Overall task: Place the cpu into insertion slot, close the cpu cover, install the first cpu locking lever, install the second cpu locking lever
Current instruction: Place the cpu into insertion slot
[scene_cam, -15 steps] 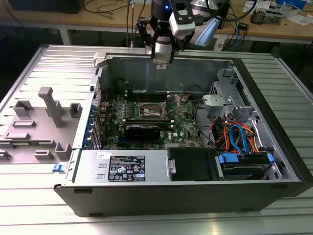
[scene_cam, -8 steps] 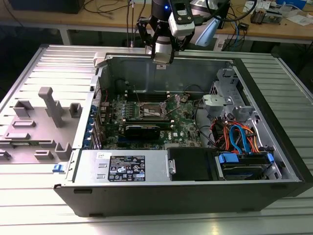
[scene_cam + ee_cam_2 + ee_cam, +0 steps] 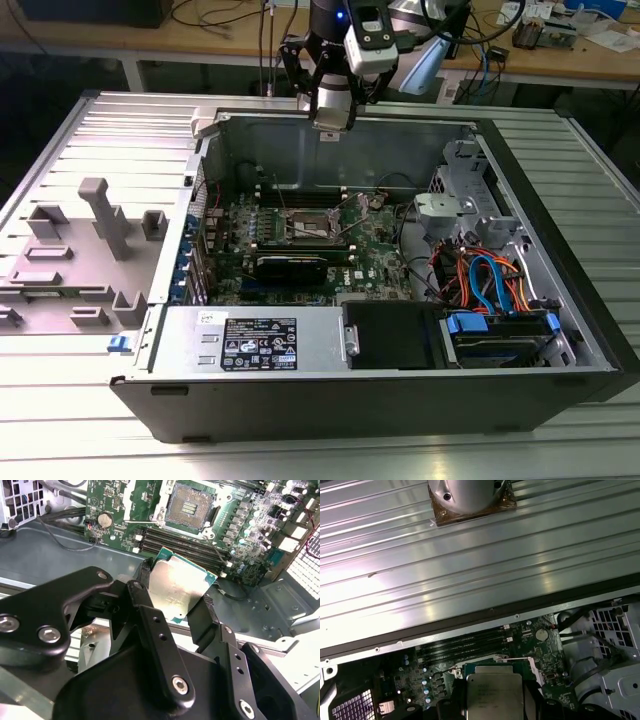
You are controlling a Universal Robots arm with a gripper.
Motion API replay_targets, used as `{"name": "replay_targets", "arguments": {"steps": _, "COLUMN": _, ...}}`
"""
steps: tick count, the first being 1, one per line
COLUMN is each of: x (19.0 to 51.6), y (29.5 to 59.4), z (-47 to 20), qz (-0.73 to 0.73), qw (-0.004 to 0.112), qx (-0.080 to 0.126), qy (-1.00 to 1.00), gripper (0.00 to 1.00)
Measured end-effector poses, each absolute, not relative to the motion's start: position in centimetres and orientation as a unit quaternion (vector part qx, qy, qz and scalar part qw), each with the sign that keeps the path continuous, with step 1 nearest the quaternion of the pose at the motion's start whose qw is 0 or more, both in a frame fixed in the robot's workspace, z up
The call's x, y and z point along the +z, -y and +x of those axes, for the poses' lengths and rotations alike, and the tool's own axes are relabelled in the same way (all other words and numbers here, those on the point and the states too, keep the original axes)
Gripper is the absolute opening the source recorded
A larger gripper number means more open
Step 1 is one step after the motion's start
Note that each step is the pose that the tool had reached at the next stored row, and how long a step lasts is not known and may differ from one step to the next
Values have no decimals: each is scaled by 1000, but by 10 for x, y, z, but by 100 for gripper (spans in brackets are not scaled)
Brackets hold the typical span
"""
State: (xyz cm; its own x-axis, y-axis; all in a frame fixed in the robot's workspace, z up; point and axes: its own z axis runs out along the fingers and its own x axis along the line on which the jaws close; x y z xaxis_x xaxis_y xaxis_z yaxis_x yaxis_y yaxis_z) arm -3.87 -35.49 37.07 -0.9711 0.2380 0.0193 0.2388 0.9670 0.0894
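In the exterior view the pincer (image 3: 331,128) hangs over the open case's (image 3: 330,400) far wall; the slot (image 3: 312,226) lies on the board (image 3: 375,265) inside. In the second wrist view the pincer pinches the cpu (image 3: 182,587) by opposite edges, clear of the slot. In the first wrist view the cpu hangs above the board.

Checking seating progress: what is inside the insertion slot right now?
The insertion slot shows a bare contact grid, nothing seated. The cpu is clamped in the pincer, apart from it, its underside hidden.
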Motion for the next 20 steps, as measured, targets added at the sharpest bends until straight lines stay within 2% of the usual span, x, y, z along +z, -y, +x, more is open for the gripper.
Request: {"name": "replay_targets", "arguments": {"steps": 20, "x": 370, "y": 355, "z": -39, "qz": -144, "qw": 3, "qx": -46, "qy": 989, "gripper": 54}}
